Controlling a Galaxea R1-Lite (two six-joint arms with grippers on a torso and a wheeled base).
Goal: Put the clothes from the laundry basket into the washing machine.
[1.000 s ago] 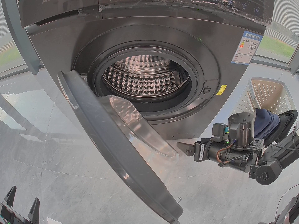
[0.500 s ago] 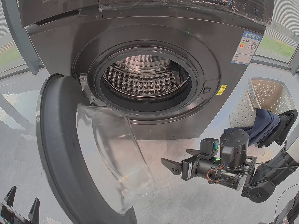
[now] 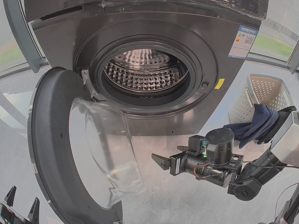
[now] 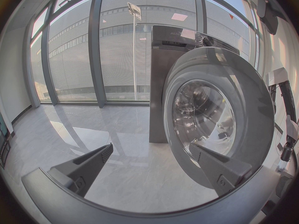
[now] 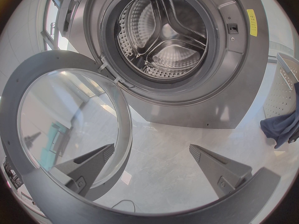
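The grey washing machine (image 3: 149, 25) stands with its round door (image 3: 46, 131) swung wide to the left, baring the steel drum (image 3: 144, 75), which holds no clothes. A white perforated laundry basket (image 3: 268, 91) stands on the floor to the machine's right, with a navy cloth (image 3: 255, 125) and a black cloth (image 3: 283, 117) draped over its rim. My right gripper (image 3: 168, 155) hangs open and holds nothing, low over the floor before the machine, between door and basket. The left gripper (image 3: 24, 195) is open at the near left. The right wrist view shows the drum (image 5: 165, 38) and navy cloth (image 5: 280, 126).
The glass bowl of the door (image 3: 102, 147) bulges out toward my right gripper. Pale tiled floor (image 3: 174, 199) lies open between door and basket. Tall windows (image 4: 74, 53) stand behind and beside the machine.
The door has swung from half open to fully open at the left. My right gripper has drawn back, lower and leftward, away from the machine. The head view has shifted slightly.
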